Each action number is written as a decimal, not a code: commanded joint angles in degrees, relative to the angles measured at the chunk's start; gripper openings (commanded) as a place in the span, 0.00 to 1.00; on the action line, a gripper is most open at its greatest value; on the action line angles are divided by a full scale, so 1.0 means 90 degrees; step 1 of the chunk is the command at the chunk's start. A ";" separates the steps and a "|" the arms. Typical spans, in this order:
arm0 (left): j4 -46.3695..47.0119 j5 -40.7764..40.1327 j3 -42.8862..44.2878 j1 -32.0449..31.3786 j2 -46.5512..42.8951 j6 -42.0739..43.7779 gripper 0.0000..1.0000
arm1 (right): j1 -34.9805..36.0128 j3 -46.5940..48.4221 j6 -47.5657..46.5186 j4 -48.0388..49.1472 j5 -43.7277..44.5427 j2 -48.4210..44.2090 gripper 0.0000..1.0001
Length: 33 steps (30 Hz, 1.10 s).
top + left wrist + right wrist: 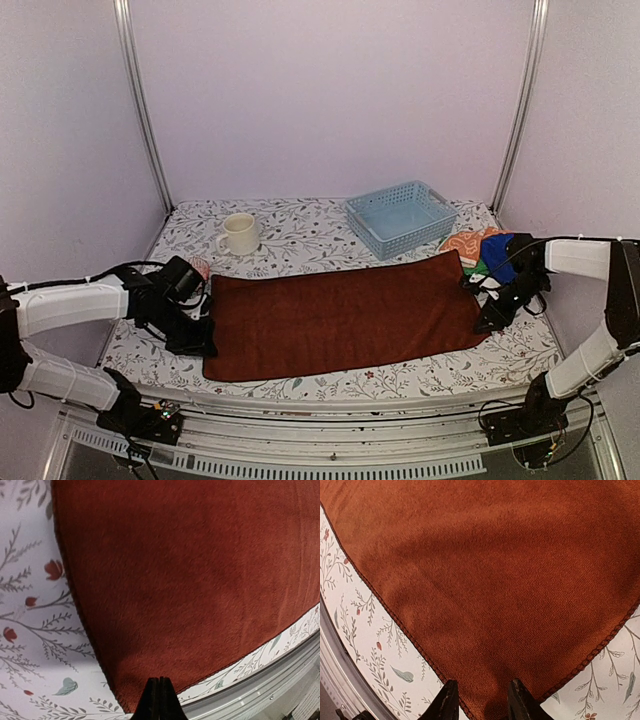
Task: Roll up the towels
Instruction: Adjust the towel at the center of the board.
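A towel (340, 312) lies spread on the table (300, 225). Behind it sit a mug (240, 233) left, a basket (402, 217) right, other towels (470, 245) rightmost.

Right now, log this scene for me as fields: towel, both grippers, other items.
brown towel: spread flat, unrolled
left gripper: shut, at the towel's near left corner
right gripper: open, jaws astride the near right corner
other towels: orange, blue, green, bunched far right
basket: back right
mug: back left
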 commanded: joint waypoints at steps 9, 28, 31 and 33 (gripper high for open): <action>-0.0938 -0.0749 -0.0438 -0.0541 0.0364 -0.1257 0.00 | 0.0002 -0.0778 -0.0528 0.0143 0.0864 0.0047 0.33; -0.1488 -0.0889 -0.0742 -0.1546 -0.0141 -0.2596 0.00 | 0.0011 -0.1190 -0.1526 -0.1372 0.1030 -0.1338 0.32; -0.1562 -0.0832 -0.0738 -0.1578 -0.0318 -0.2698 0.00 | 0.0012 -0.1097 -0.1583 -0.1548 0.1002 -0.1447 0.33; -0.1528 -0.0844 -0.0590 -0.1593 -0.0448 -0.2626 0.00 | 0.0014 -0.0934 -0.1578 -0.1649 0.0849 -0.1539 0.33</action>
